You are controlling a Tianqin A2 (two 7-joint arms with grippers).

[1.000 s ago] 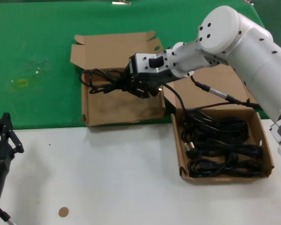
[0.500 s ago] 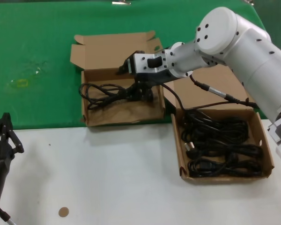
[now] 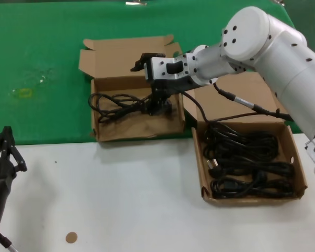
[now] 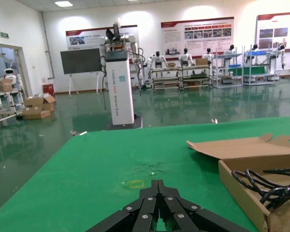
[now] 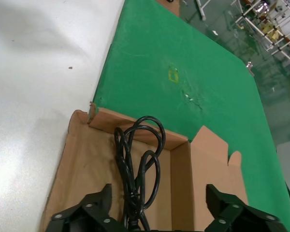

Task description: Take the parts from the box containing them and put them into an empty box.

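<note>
Left black gripper [image 3: 2, 147] parked low over white table [image 3: 136, 199], fingers closed together, empty. Green mat [image 3: 42, 52] across far half of table; exhibition hall with poster boards [image 4: 195, 31] beyond. Wavy-lidded brown cardboard box [image 3: 136, 126] holding one coiled black power cord [image 3: 118, 102]. Right gripper [image 3: 155, 79] above it, fingers spread, released. Plain-lidded brown cardboard box [image 3: 299, 173] at right, remaining black cords [image 3: 247, 163] inside.
</note>
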